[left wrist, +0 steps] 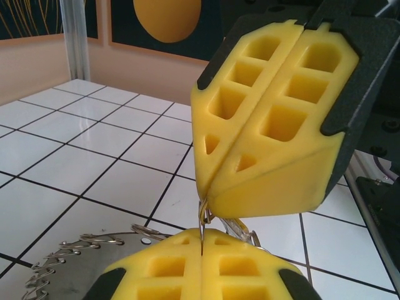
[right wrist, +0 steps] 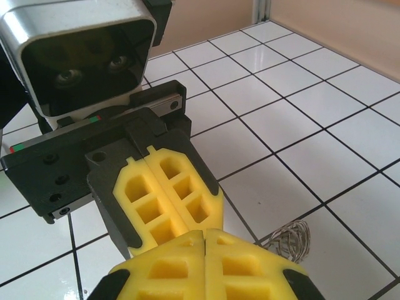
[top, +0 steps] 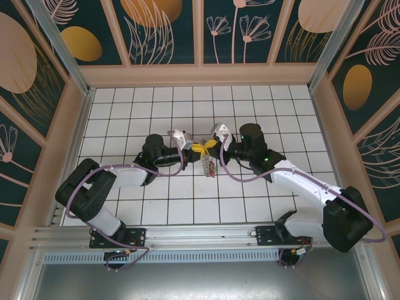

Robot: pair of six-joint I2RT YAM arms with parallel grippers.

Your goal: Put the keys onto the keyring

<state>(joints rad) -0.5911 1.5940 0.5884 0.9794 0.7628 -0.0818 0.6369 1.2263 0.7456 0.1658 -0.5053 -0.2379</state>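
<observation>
Yellow foam pads: both pairs are pressing flat together, seam to seam, with no gap showing between them.
Left gripper: is pinching a thin strand of the keyring that is running straight up out of its seam. By judgement, it is anchoring the hoop against swinging.
Right gripper: is meeting the left fingertips tip to tip from just above and is clamping the upper end of that same strand. By judgement, the two grips are working against each other to steady or part a loop for threading.
Keyring position: is hanging below the joined fingertips, its toothed rim fanning out just beside the left pads. Whether its lower edge is resting on the tiled floor cannot be told.
Keys: red and green specks are showing at the lower end of the hoop, beneath the fingertips. Whether they are already riding on it or merely lying against it cannot be told.
Hidden: the pinch point itself is lying inside the foam seams. A brassy curved piece just beside the right fingertips is being covered by the pads, so key or ring loop cannot be told.
Cut off: the near part of the hoop is running past the lower edge of the left wrist view. In the right wrist view a few wire coils are peeking out beside the right pads.
</observation>
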